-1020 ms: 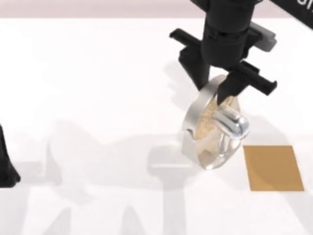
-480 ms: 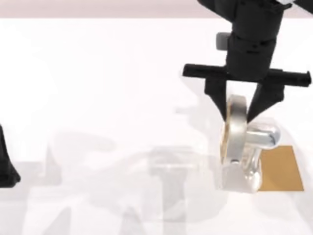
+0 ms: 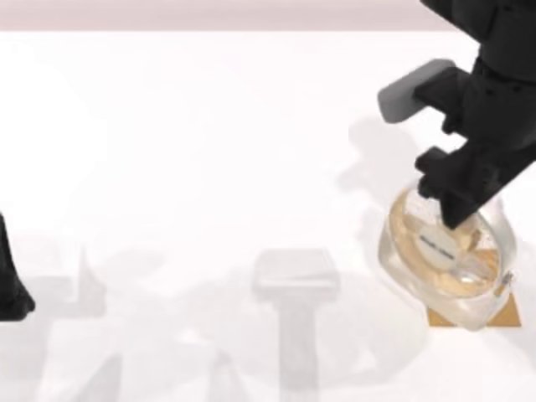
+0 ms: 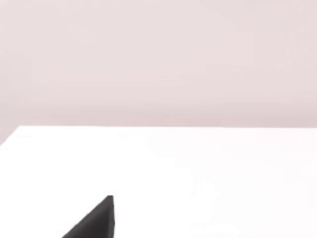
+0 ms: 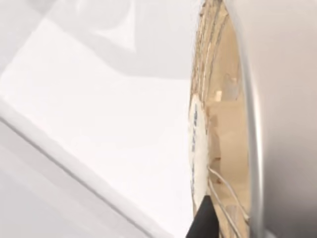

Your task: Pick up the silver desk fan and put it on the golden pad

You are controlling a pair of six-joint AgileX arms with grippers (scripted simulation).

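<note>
The silver desk fan (image 3: 441, 261) hangs tilted at the table's right side, its golden-beige grille facing up. My right gripper (image 3: 456, 211) is shut on the top of its ring. The fan covers most of the golden pad (image 3: 507, 316); only a strip of the pad shows under the fan's lower edge. Whether the fan touches the pad I cannot tell. In the right wrist view the fan's ring and grille (image 5: 277, 99) fill one side, with one dark fingertip (image 5: 204, 223) against the grille. My left arm (image 3: 10, 285) is parked at the table's left edge.
White tabletop (image 3: 209, 151) spreads over the left and middle. Grey shadows of the arms lie along the front. The table's back edge meets a pale pink wall (image 4: 158, 59).
The right gripper has carried the fan rightward and toward the front, turning it. The fan now covers most of the pad, which lay bare a second ago. The left arm has not moved.
</note>
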